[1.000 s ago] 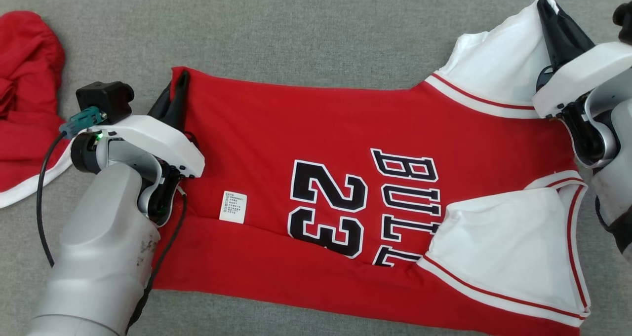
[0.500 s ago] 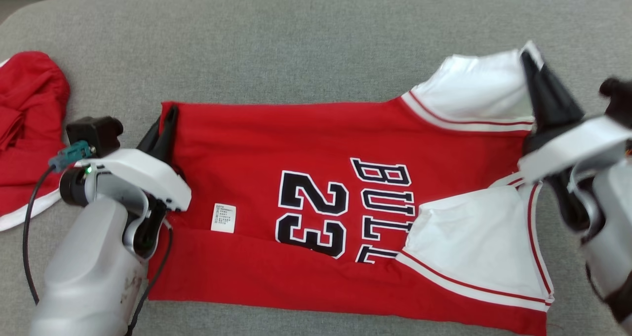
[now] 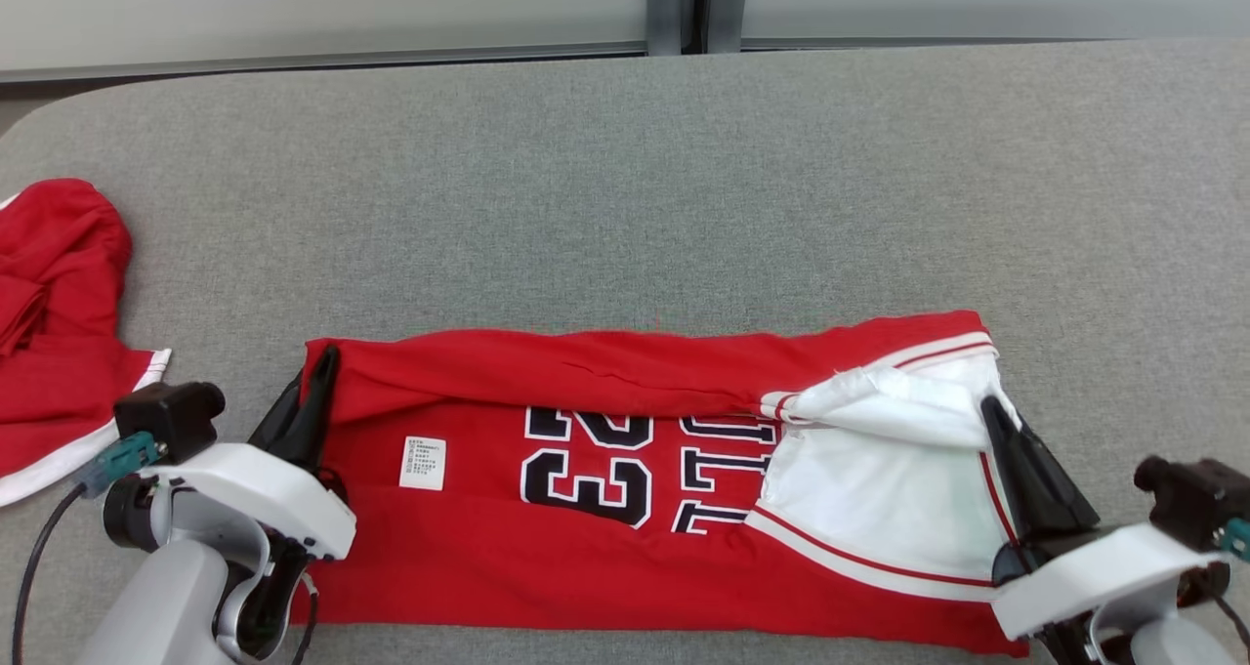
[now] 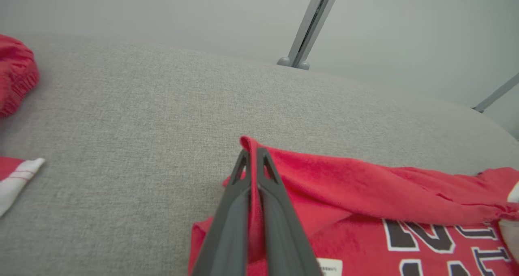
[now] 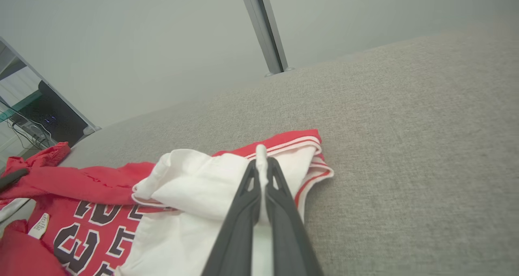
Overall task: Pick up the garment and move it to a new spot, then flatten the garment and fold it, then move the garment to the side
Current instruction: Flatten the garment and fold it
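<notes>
Jersey (image 3: 488, 558) pinched by L gripper (image 3: 327, 362), R gripper (image 3: 991, 413) (far edge folded).

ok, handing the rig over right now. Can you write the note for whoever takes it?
Left hand: shut on the red hem corner at the left end of the jersey.
Right hand: shut on the white sleeve edge at the right end.
Jersey: lengthwise on the grey table, print up. The far long edge is lifted and rolled toward the robot, partly covering the print. Another red garment lies apart at the table's left.
Done: jersey laid out, lengthwise fold under way.
Left: lay the edge down, release, finish folding, move the jersey aside.
</notes>
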